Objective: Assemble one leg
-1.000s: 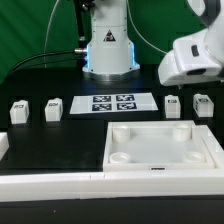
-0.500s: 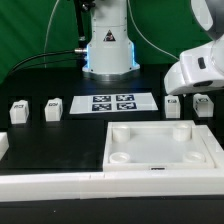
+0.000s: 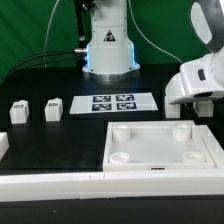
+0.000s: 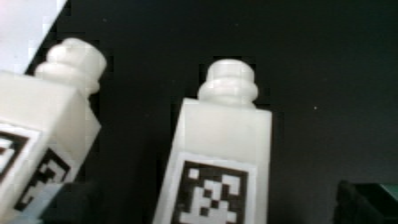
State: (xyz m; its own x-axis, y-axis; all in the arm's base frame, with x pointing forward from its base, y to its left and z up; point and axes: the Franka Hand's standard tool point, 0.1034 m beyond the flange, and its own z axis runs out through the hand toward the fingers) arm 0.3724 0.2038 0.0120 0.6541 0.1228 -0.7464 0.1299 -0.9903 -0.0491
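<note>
Hovering above small white plastic leg block [image 4: 222,160] with black-and-white tag, claw [image 4: 214,203] open, dark fingers [image 4: 368,196] flanking it. Leg sits on black table [image 3: 40,140], exterior view's right, beyond large white square tray [image 3: 150,126], twin leg [image 4: 50,120] just beside. Probably light, rigid, slick; pinch flat sides below knob [image 4: 226,80]. Since a second ago arm [image 3: 195,85] dropped, partly hiding both legs.

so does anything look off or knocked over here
Nothing stands out: the far-left leg and second leg lie on their sides, the tray lies flat, and in the wrist view the fully seen leg and half-cropped leg look undamaged.
</note>
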